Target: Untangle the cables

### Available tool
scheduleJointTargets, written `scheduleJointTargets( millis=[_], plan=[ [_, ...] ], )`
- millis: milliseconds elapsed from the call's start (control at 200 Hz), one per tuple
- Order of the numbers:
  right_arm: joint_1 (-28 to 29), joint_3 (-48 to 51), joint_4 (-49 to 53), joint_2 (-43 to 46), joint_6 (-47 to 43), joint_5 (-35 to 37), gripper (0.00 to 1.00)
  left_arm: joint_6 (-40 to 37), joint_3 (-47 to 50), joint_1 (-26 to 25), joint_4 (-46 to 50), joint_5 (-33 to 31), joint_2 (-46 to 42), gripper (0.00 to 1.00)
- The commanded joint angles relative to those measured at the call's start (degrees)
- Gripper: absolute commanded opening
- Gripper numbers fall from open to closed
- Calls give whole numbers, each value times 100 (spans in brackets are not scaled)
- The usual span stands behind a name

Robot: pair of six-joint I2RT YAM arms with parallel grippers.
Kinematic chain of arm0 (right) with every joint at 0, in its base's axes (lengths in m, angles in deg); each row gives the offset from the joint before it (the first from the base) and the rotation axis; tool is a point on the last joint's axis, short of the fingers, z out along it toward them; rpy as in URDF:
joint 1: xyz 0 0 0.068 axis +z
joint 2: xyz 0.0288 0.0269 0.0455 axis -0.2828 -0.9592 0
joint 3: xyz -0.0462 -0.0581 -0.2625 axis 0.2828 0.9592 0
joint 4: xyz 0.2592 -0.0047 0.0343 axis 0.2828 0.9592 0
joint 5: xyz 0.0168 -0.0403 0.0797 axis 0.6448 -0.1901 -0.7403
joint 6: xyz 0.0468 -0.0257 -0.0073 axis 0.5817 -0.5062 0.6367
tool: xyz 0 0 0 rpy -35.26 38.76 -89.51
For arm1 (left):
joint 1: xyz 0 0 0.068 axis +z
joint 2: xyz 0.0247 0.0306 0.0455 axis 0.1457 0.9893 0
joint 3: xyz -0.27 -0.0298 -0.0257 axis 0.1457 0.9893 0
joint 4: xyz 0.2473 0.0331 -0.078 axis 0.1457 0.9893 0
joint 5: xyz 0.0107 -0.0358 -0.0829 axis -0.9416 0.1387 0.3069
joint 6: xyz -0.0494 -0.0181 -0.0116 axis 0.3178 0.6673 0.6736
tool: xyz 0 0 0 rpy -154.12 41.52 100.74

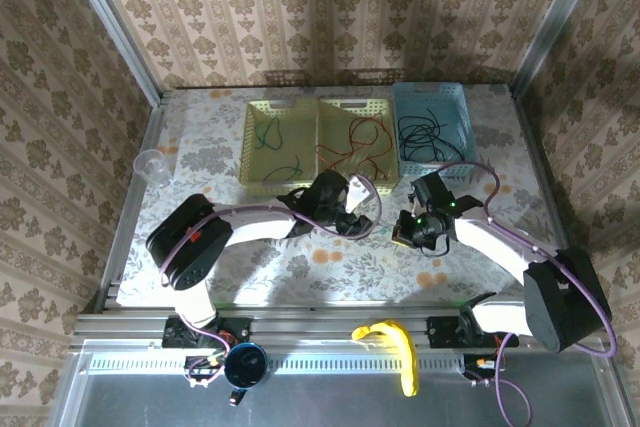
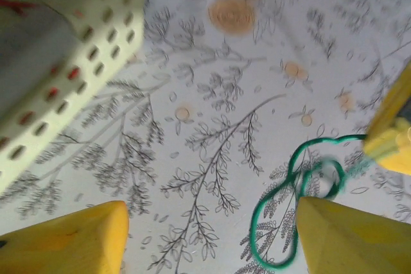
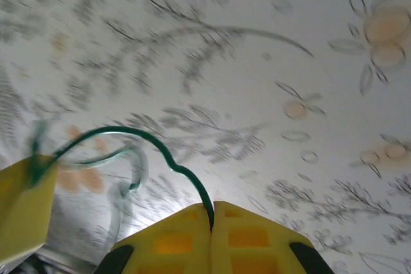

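Just in front of the middle yellow basket [image 1: 355,103], my right gripper [image 3: 212,206] was pinching the green cable [image 3: 164,149] and my left gripper [image 2: 212,222] hung spread over its loops, so I judged the grasp made and the closing of my left gripper on the cable due next.

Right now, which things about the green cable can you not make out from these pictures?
Left wrist view: the green cable runs behind a yellow finger, so any contact is hidden.
Right wrist view: past the right gripper, its loop is blurred.
Top view: the black cables in the blue basket are too thin to trace.
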Motion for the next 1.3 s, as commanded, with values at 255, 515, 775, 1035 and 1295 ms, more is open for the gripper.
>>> scheduleJointTargets(
  millis=[255,515,775,1035,1295],
  plan=[
    [-182,-34,-1264,54,619,-1144,0,621,135,386,-451,1116,-503,69],
    [-303,35,-1605,264,938,-1358,0,843,367,472,-763,710,-515,58],
    [-318,78,-1590,286,944,-1435,0,1126,426,567,-1234,835,-527,24],
    [-319,70,-1487,275,882,-1396,0,1062,416,582,-1324,1302,-662,34],
    [-330,75,-1469,205,858,-1379,0,1137,391,619,-1349,1706,-712,35]
  ],
)
